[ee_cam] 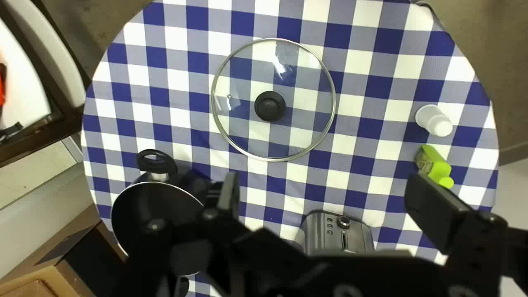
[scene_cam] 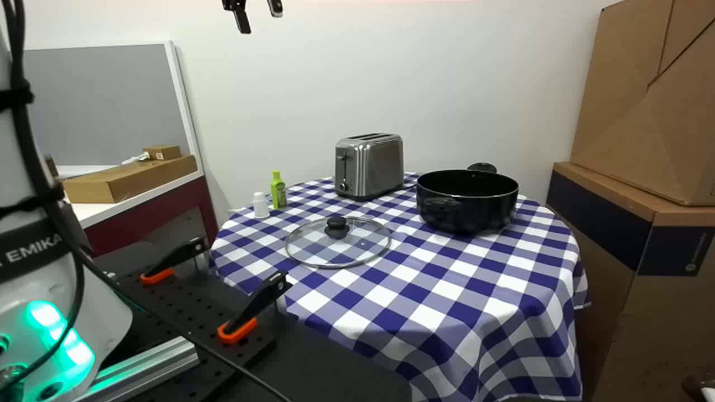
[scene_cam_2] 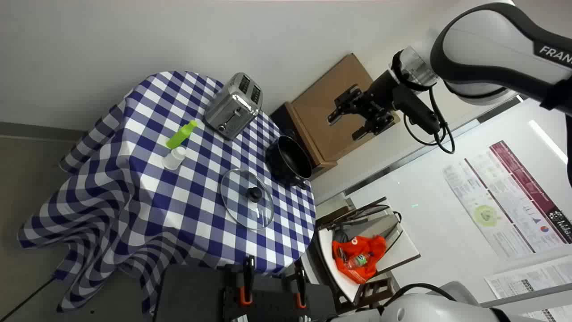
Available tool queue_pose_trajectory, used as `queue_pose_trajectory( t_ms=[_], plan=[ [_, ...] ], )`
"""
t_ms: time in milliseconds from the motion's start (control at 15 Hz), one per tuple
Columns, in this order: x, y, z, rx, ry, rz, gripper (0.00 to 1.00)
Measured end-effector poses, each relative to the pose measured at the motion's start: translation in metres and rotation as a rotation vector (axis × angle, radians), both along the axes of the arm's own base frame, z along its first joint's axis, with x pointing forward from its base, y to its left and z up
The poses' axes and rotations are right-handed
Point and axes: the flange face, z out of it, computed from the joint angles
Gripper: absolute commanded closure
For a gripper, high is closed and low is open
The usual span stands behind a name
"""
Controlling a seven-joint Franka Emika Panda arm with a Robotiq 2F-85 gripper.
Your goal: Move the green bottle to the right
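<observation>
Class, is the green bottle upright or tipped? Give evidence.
Upright: in an exterior view, the green bottle stands on the cloth, narrow end uppermost.

Reads "EMIKA" on arm base band [scene_cam: 33, 249], "FRAN" (rest cut off) on fwd arm band [scene_cam_2: 555, 54]; can't read poster [scene_cam_2: 507, 201] txt.

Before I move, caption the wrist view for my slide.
Open fingers above checked cloth, green bottle, glass lid, toaster and black pot.
</observation>
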Motion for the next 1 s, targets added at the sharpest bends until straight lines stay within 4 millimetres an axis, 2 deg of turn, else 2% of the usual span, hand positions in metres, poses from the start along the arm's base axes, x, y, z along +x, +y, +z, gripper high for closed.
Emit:
queue_pose_trajectory(
  t_ms=[600, 800, 1000],
  plan=[
    [0.0, 0.005, -0.004, -0.031, -0.026, 0.016, 0.0],
    [0.004, 0.018, -0.022, -0.055, -0.092, 0.018, 0.0],
    [0.017, 0.034, -0.056, -0.033, -0.155, -0.008, 0.0]
  ],
)
